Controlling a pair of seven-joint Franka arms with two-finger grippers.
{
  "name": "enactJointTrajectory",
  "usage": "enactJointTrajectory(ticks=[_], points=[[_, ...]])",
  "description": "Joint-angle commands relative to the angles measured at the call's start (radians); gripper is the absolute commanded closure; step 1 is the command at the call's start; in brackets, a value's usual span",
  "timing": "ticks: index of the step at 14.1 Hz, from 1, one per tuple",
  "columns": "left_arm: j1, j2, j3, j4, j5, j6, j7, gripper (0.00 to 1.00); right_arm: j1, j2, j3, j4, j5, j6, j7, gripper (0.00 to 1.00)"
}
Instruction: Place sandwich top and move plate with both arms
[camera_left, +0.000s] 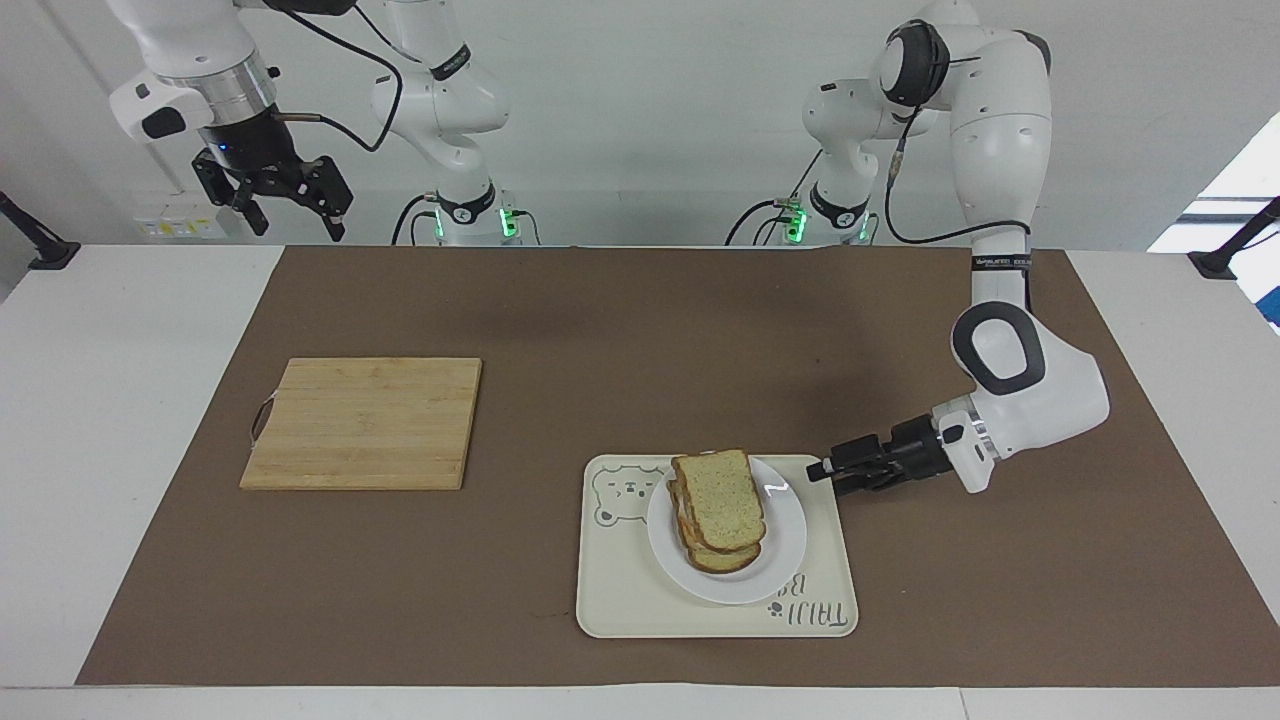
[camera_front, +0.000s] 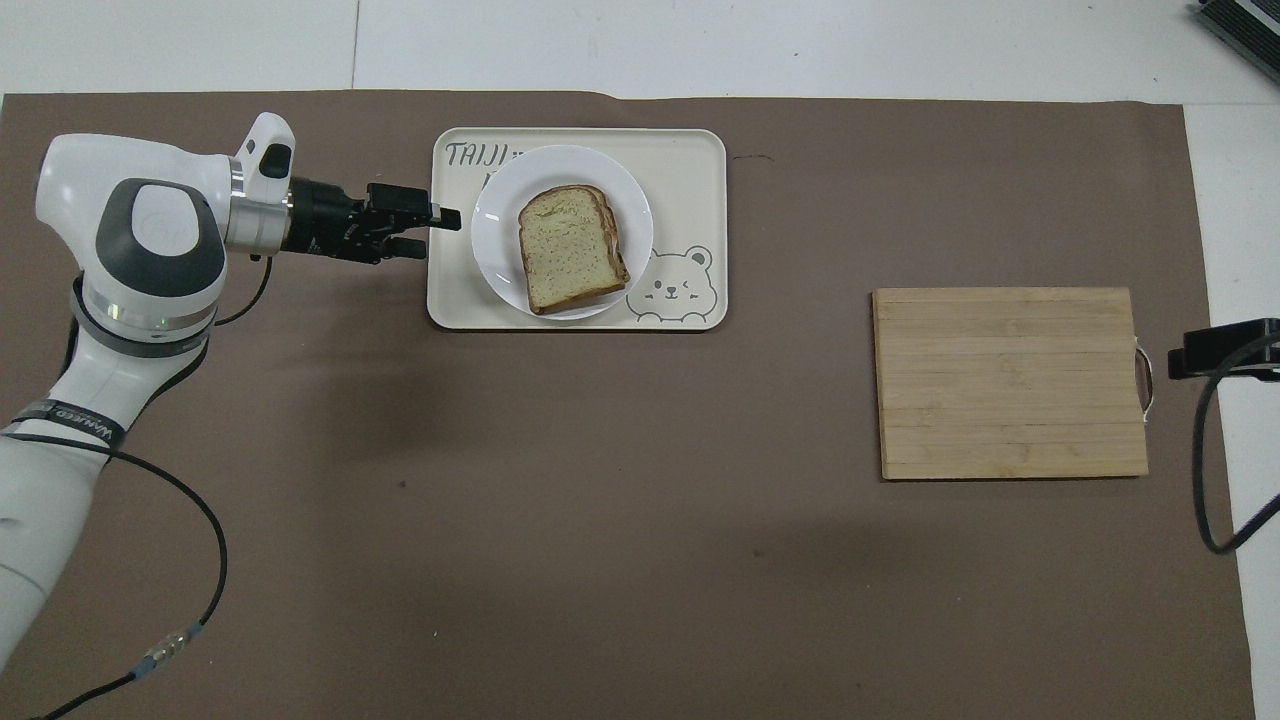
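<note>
Now lying on the stack of bread on the plate (camera_front: 495, 262): the sandwich top (camera_front: 570, 248), flat, rounded end away from the robots. Plate itself resting inside the tray (camera_front: 690, 160), toward the left arm's end of it, rim close to the tray's raised edge on that side. More bare tray surface on the side with the bear drawing. Around the tray, wide open brown mat (camera_left: 620, 320), especially nearer to the robots and toward the right arm's end. Only other object there: a cutting board (camera_left: 365, 422), well apart from the tray, toward the right arm's end of the table. Left gripper (camera_left: 822, 475) held low and tilted about halfway between straight down and level, just over the tray's edge at the left arm's end, pointing toward the plate but apart from its rim. Fingers (camera_front: 440, 217) parted, holding nothing, touching nothing. Right gripper (camera_left: 295, 212) waiting high in the air over the right arm's end of the table, fingers spread wide, also holding nothing.
</note>
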Motion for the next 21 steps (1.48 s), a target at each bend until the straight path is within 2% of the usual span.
enactJointTrajectory(ticks=[1, 7, 10, 16, 21], points=[[-0.008, -0.111, 0.016, -0.061, 0.111, -0.006, -0.072, 0.0, -0.002, -0.024, 0.0, -0.028, 0.01, 0.012, -0.025, 0.0], [0.007, -0.252, 0.032, -0.058, 0.454, -0.099, -0.185, 0.0, -0.002, -0.024, 0.0, -0.028, 0.012, 0.012, -0.027, 0.0], [0.01, -0.306, 0.045, -0.049, 0.542, -0.137, -0.219, 0.0, -0.002, -0.024, 0.0, -0.028, 0.012, 0.012, -0.027, 0.0], [0.004, -0.406, 0.045, -0.04, 0.818, -0.234, -0.273, 0.0, -0.002, -0.024, 0.0, -0.028, 0.012, 0.012, -0.027, 0.0], [-0.005, -0.443, 0.046, -0.009, 0.928, -0.337, -0.276, 0.0, -0.002, -0.024, 0.0, -0.028, 0.012, 0.012, -0.028, 0.0]])
